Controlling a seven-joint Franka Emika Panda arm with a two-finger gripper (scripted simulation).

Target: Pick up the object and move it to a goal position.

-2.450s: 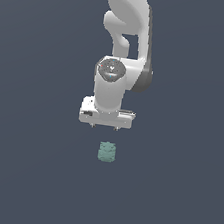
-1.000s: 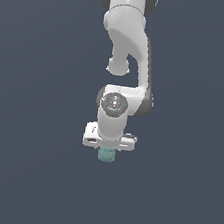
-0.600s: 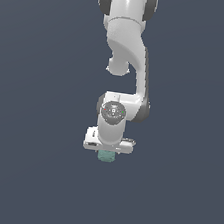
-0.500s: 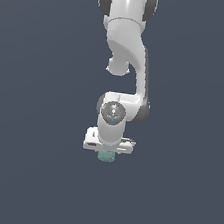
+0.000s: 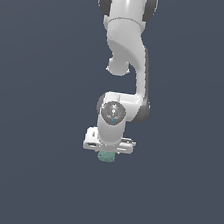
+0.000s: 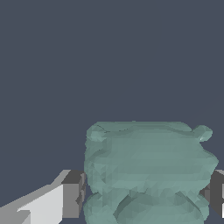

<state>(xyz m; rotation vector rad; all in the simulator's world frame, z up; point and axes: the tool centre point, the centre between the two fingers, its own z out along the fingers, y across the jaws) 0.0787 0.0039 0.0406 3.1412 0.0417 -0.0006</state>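
We saw the small pale teal-green ridged matte object (image 6: pixel 146 170) sitting between our white gripper's (image 5: pixel 107 151) fingers (image 6: pixel 72 194), which touched its sides, apparently clamped; the gripper had dropped from above it, so lifting seemed next

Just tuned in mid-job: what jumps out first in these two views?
In the exterior view, the white arm hangs down the middle of a bare dark backdrop, its gripper low over the small teal object, which peeks out just beneath it. In the wrist view, the lumpy, ridged object fills the space between the two grey fingertips, one pressed close on each side of it.
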